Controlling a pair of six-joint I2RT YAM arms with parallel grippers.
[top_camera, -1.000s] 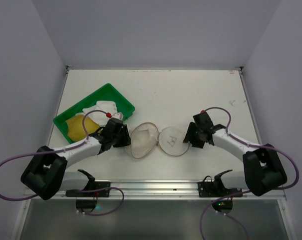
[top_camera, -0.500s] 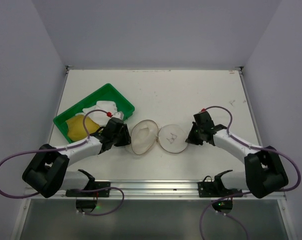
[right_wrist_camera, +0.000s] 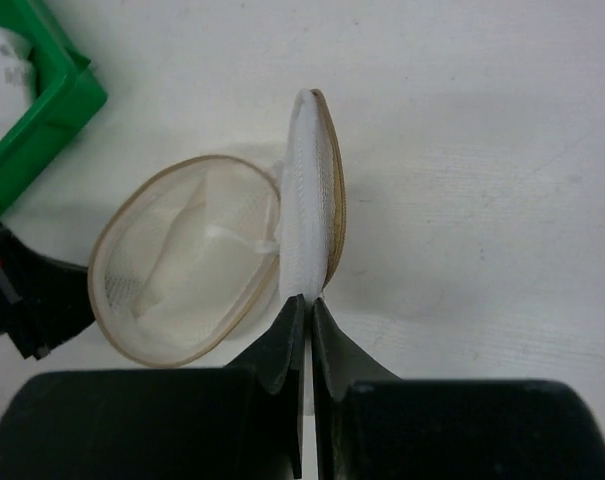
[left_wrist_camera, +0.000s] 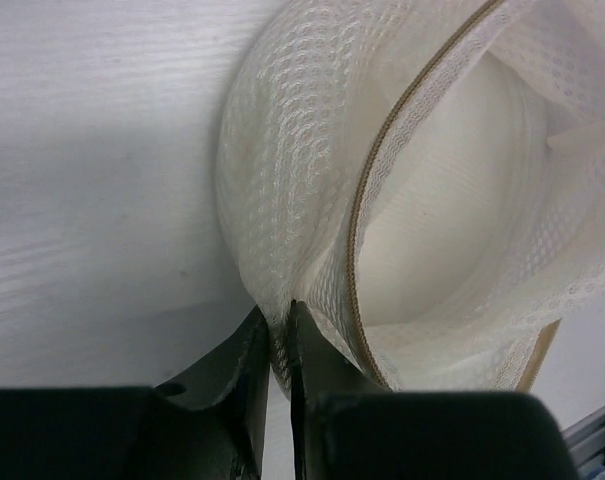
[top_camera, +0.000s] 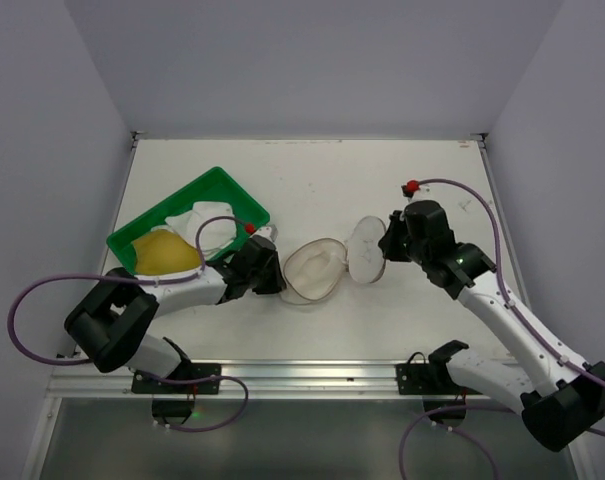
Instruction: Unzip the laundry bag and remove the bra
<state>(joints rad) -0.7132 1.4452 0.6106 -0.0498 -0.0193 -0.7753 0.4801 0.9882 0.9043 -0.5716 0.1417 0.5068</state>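
Near the middle of the worktop (top_camera: 312, 180), between the two arms, the laundry bag (top_camera: 327, 265) lies unzipped and parted like a clamshell. One half rests flat with its hollow facing up. The lid half (right_wrist_camera: 307, 180) stands on edge beside it, joined at the hinge side. A pale, padded shape with a thin strap across it sits in the flat half, which I take to be the bra (right_wrist_camera: 187, 255).

The left hand (left_wrist_camera: 279, 335) is pressed together on the mesh wall at the flat half's outer rim. The right hand (right_wrist_camera: 309, 305) pinches the upper edge of the upright lid half.

Both hands are occupied, so one must let go to reach in. If the right one releases, the lid half may flop shut over the bra. If the left one releases, the light bag will probably slide or lift with the bra. Each pinch is on thin mesh and could slip under a sideways tug. The strap might also snag on the zip.

Off to the left, the green tray (top_camera: 244, 192) holds a yellow cloth (top_camera: 164, 255) and a white item (top_camera: 210, 228), with the left arm's cable looping above them.
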